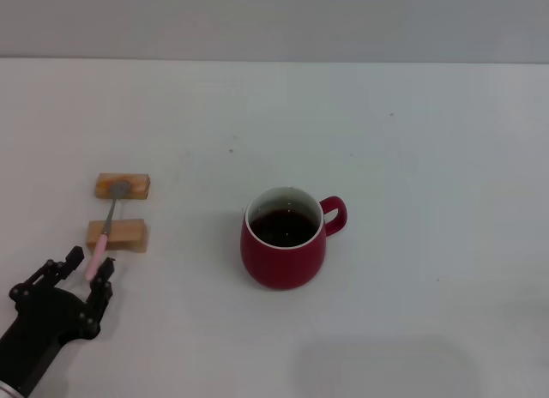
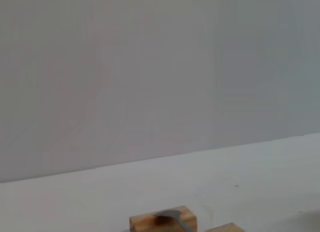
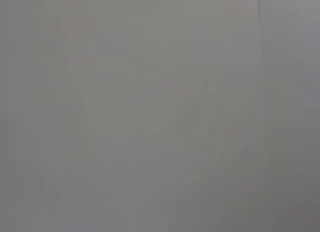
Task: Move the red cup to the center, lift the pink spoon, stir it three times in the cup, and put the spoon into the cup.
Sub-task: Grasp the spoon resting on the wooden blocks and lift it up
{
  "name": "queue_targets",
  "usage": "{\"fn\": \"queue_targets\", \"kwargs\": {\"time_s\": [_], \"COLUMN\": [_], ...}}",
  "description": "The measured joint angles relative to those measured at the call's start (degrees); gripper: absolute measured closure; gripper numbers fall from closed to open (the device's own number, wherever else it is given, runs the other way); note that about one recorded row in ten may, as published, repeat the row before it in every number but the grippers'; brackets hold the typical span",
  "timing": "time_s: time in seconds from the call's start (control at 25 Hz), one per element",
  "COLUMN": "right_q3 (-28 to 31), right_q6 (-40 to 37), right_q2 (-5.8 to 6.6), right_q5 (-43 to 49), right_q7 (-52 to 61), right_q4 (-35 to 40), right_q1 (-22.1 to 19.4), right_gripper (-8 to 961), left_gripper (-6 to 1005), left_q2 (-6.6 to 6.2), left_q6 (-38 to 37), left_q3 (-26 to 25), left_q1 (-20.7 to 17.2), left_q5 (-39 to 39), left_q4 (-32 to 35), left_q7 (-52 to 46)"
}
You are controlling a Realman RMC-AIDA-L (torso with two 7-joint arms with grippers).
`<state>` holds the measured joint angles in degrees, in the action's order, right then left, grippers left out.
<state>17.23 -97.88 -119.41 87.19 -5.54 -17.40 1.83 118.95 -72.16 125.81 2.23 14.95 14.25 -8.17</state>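
From the head camera, the red cup [image 1: 284,248] is standing upright on the white bench [image 1: 412,158], holding dark liquid, with its handle pointing away from the blocks. Well to the cup's left, two wooden blocks [image 1: 122,186] are lying one behind the other, and the pink spoon [image 1: 106,227] is resting across them: its grey bowl is sitting on the farther block, its pink handle is crossing the nearer block [image 1: 116,235] and sticking out past it toward the robot. The left gripper [image 1: 86,276] is hovering at that handle tip, its black fingers [image 1: 105,278] spread on either side of the end, not pinching it. The right gripper is not showing here.

From the left wrist camera, the farther block [image 2: 162,222] is showing with the spoon's grey bowl [image 2: 172,217] lying on it, a corner of the nearer block beside it, and the bench stretching to a plain wall.

The right wrist camera is giving only a plain grey surface.
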Motion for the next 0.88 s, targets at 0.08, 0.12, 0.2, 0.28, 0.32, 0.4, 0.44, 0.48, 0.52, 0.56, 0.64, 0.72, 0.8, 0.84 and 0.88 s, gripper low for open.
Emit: {"fn": "queue_targets", "kwargs": {"time_s": [0.08, 0.12, 0.2, 0.28, 0.32, 0.4, 0.44, 0.48, 0.52, 0.56, 0.64, 0.72, 0.8, 0.84, 0.88], "right_q3": [0.0, 0.0, 0.0, 0.0, 0.0, 0.0, 0.0, 0.0, 0.0, 0.0, 0.0, -0.3, -0.6, -0.6, -0.6], "right_q6": [-0.2, -0.3, -0.4, -0.4, -0.4, -0.2, -0.1, 0.0, 0.1, 0.2, 0.2, 0.3, 0.3, 0.3, 0.3], "right_q2": [0.01, 0.02, 0.03, 0.05, 0.05, 0.06, 0.06, 0.06, 0.06, 0.06, 0.05, 0.04, 0.03, 0.02, 0.01], "right_q5": [0.0, 0.0, 0.0, 0.0, 0.0, 0.0, 0.0, 0.0, 0.0, 0.0, 0.0, 0.0, 0.0, 0.0, 0.0], "right_q7": [0.0, 0.0, 0.0, 0.0, 0.0, 0.0, 0.0, 0.0, 0.0, 0.0, 0.0, 0.0, 0.0, 0.0, 0.0], "right_q4": [0.0, 0.0, 0.0, 0.0, 0.0, 0.0, 0.0, 0.0, 0.0, 0.0, 0.0, 0.0, 0.0, 0.0, 0.0], "right_q1": [0.0, 0.0, -0.1, -0.2, -0.2, -0.2, -0.2, -0.2, -0.2, -0.2, -0.2, -0.2, -0.2, -0.2, -0.2], "right_gripper": [262, 262, 263, 263, 263, 263, 263, 263, 263, 262, 262, 262, 263, 263, 263], "left_gripper": [511, 554, 630, 694, 727, 792, 796, 800, 803, 807, 814, 822, 822, 822, 822], "left_q2": [0.04, 0.04, 0.05, 0.05, 0.06, 0.05, 0.04, 0.00, -0.03, -0.05, -0.12, -0.28, -0.49, -0.62, -0.72], "left_q6": [0.4, 0.5, 0.7, 0.7, 0.7, 0.6, 0.5, 0.4, 0.4, 0.3, -0.2, -1.7, -3.3, -4.6, -5.3], "left_q3": [-0.1, 0.0, 0.1, 0.1, 0.1, 0.1, 0.2, 0.3, 0.3, 0.4, 0.4, 0.4, 0.4, 0.3, 0.3], "left_q1": [0.0, 0.0, 0.2, 0.2, 0.2, 0.3, 0.3, 0.4, 0.4, 0.5, 0.5, 0.5, 0.4, 0.4, 0.5], "left_q5": [0.5, 0.6, 0.9, 0.9, 0.9, 1.0, 1.0, 1.0, 1.0, 1.0, 1.0, 0.9, 0.9, 0.8, 0.7], "left_q4": [0.1, 0.1, 0.2, 0.3, 0.4, 0.6, 0.6, 0.8, 1.0, 1.1, 1.6, 2.1, 2.4, 2.7, 3.1], "left_q7": [0.5, 0.5, 0.5, 0.5, 0.5, 0.6, 0.6, 0.7, 0.8, 0.9, 1.5, 2.0, 1.8, 1.5, 1.2]}}
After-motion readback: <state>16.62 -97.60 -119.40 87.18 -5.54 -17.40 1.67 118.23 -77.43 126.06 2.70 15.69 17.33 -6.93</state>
